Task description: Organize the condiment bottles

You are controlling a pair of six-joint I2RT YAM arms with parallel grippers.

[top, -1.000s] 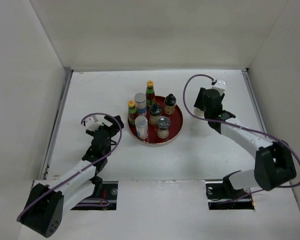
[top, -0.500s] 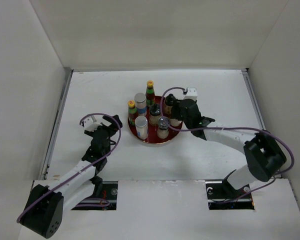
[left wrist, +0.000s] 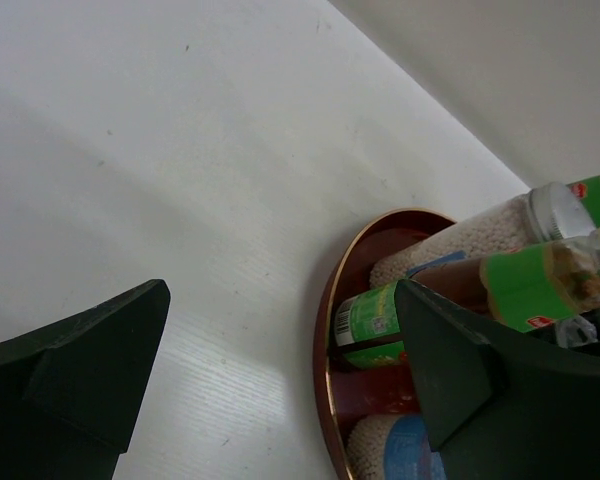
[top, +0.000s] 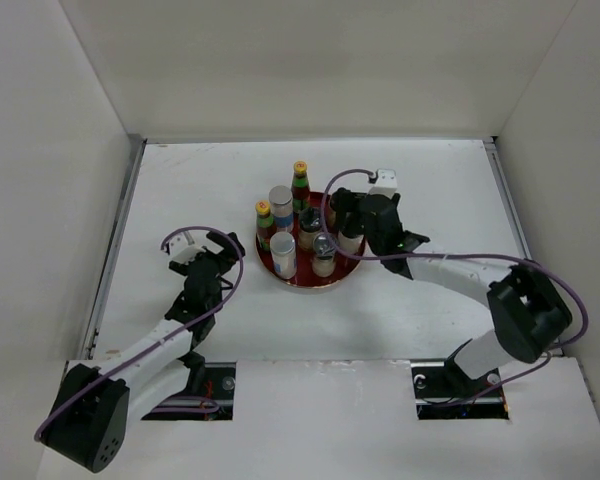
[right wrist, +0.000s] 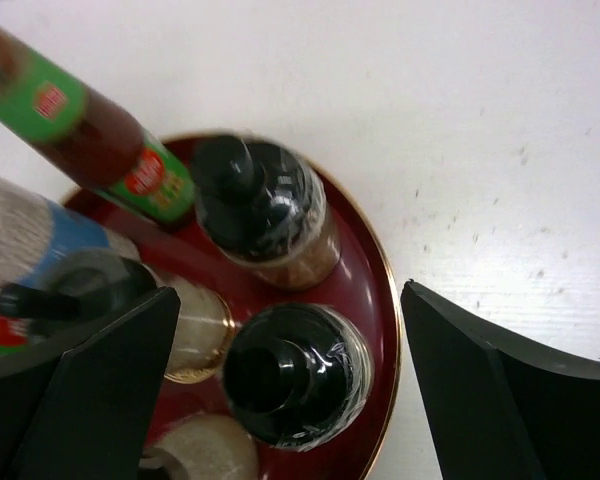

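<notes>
**A:** How is your right claw set?

**B:** My right claw [right wrist: 288,295] is spread wide and holds nothing. It hangs over the right side of the red plate [right wrist: 384,300]. The near cruet [right wrist: 280,375], black-capped, sits between my two fingers. The far cruet [right wrist: 262,205], also black-capped, stands just behind it, and the gap between them is too slim for me to judge.

**A:** And the rest?

**B:** All the condiment bottles [top: 282,255] stand packed together on that plate, in the middle of the table [right wrist: 460,120].

**A:** What could go wrong?

**B:** Crowding, mostly. If I come down off-centre, a finger may land on a cap or wedge against a neighbour and tip it. The tall green-red bottle [right wrist: 90,130] looks like the easiest one to topple, and one falling bottle could knock down others. The glass also looks slick. A pinch high on the rounded cap might slip, so I would grip lower, on the body. Lifting at a slant could drag the plate.

**A:** And the left claw?

**B:** My left claw [left wrist: 280,290] is also wide and empty, beside the plate's left edge and apart from it. If it swings in carelessly, it could shove the rim.
</notes>
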